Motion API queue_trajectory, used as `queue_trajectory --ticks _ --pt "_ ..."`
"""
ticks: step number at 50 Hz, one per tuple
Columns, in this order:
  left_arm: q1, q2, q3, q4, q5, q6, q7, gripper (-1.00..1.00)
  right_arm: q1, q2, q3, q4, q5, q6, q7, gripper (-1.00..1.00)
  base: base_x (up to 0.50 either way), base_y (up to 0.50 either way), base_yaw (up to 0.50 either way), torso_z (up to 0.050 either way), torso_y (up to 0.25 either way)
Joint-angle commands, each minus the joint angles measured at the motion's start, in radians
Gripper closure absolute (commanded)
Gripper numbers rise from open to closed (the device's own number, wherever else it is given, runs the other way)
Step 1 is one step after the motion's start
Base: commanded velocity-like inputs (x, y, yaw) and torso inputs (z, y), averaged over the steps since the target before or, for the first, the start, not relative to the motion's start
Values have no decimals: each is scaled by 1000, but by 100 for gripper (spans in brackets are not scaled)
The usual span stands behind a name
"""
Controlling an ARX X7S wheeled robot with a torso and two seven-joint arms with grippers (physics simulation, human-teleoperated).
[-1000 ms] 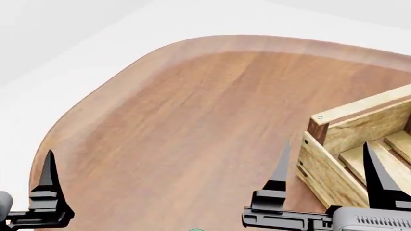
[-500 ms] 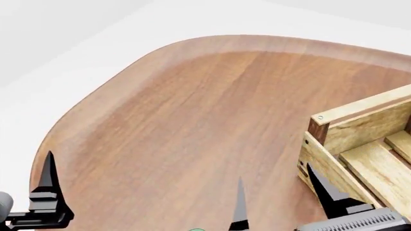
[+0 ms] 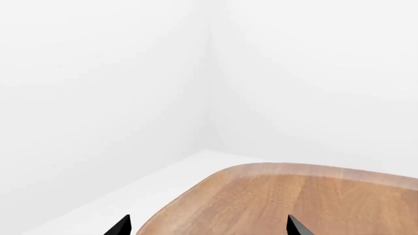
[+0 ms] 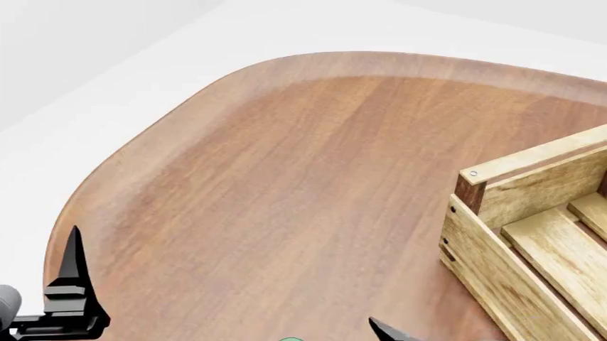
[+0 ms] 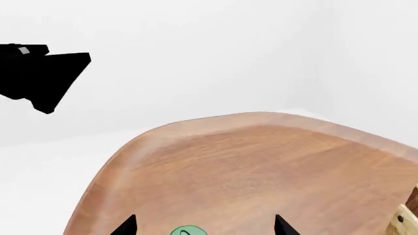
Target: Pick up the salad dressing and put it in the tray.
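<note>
The salad dressing shows only as a pale green round top at the bottom edge of the right wrist view (image 5: 188, 230) and as a sliver at the bottom edge of the head view (image 4: 289, 339); its body is out of view. My right gripper (image 5: 203, 226) is open, with one fingertip on each side of the green top and apart from it. In the head view only one tip of its fingers (image 4: 384, 329) shows. The tray (image 4: 493, 273), a light slatted wooden crate with dark corner posts, stands at the right. My left gripper (image 3: 207, 227) is open and empty over the table's left edge.
The brown wooden table (image 4: 284, 177) has a rounded far-left corner, with white floor and walls beyond it. One of my left gripper's fingers (image 4: 72, 273) stands at the table's left rim. The left arm shows as a black shape (image 5: 42, 73) in the right wrist view.
My right gripper has moved left, away from the crate, and down toward the lower edge of the head view, where only one fingertip now shows. The left gripper has not moved.
</note>
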Motion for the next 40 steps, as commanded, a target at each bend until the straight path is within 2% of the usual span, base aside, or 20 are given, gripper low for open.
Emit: queue_trajectory --ticks 1,16,24,40 --pt "0 -4 4 -1 -3 2 -5 -100 -12 29 -21 -8 19 11 -36 -100 0 0 0 0 0" --pt "-3 -11 10 -1 -5 1 -10 -100 7 11 -77 72 -56 -8 -29 -100 0 0 0 0 0" --pt "-6 -14 15 -1 -5 1 -13 -100 25 -19 -113 186 -112 -70 -41 -100 0 0 0 0 0" --pt "-2 -18 18 -8 -9 11 -17 -100 87 -58 -190 296 -114 -60 -95 -100 0 0 0 0 0"
